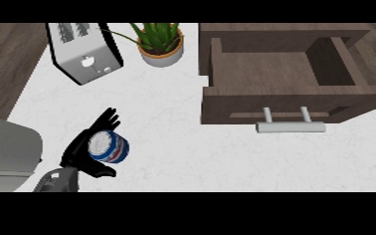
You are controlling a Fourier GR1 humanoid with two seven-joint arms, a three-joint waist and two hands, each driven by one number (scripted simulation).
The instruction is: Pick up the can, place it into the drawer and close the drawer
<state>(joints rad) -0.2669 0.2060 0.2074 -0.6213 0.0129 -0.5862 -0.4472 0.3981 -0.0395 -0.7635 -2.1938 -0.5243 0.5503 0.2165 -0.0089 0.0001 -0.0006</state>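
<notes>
White marbled counter (169,129), seen steeply from above, bearing every item named below. All places are given from the left hand (82,152), which shows at the lower left on its grey forearm (55,181).

Drawer (283,74): dark wood, pulled open, up and far to the right of the hand; its brown inside is bare. The front panel faces the viewer and carries a silver bar handle (290,127) on two posts, level with a spot just above the hand and well apart from it.

Toaster (84,52): silver with a dark side, tilted, standing well above the hand near the counter's far edge.

Potted plant (161,45): green spiky leaves in a pale round pot, above the hand and somewhat to its right, just beside the toaster.

Left hand: black, fingers pointing up and to the right, thumb lying low and to the right; fingers and thumb are still open beside the can (110,148).

Can: blue and white with a red touch, standing upright by the palm, on the hand's right side, between fingers and thumb, its pale end facing up. It is on or just over the counter, far from the drawer.
</notes>
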